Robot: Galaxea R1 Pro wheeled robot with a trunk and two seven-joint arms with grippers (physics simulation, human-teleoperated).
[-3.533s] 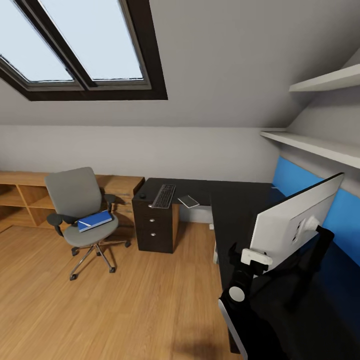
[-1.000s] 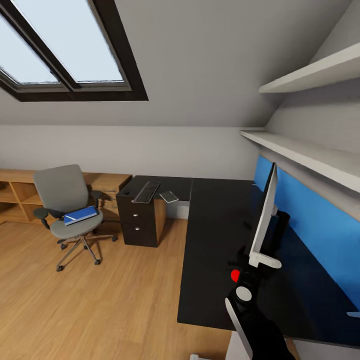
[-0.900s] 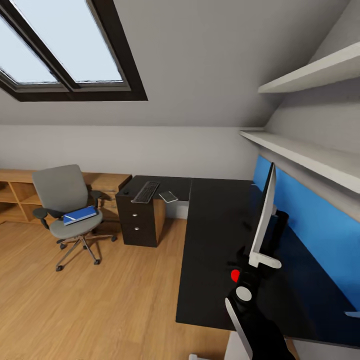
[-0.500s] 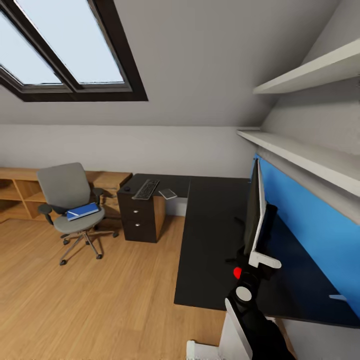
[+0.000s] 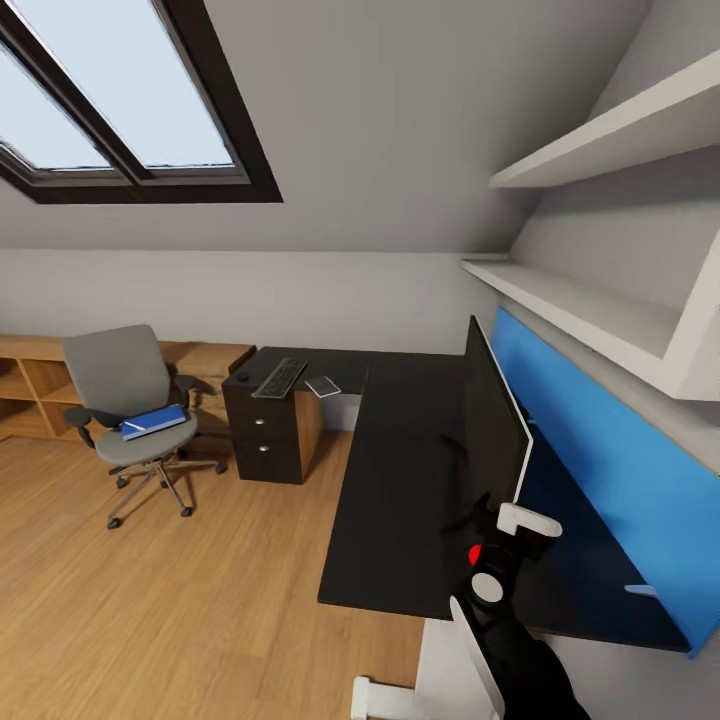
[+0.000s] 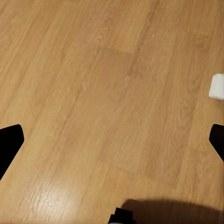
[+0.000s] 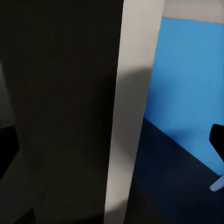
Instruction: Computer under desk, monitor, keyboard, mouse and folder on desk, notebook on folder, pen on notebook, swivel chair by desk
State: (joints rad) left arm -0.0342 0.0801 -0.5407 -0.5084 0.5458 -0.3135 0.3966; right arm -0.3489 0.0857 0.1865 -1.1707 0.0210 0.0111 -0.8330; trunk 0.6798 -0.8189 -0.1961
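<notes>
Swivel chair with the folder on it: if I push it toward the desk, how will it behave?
The swivel chair sits on castors, so it probably rolls easily and may turn. The folder lies loose on its seat and could slide off.

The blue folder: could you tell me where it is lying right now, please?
In the head view the folder lies on the seat of the swivel chair, at the far left, beside the drawer end of the desk.

Head camera overlooks the desk [image 5: 400,470]; left wrist faces floor [image 6: 102,93].
</notes>
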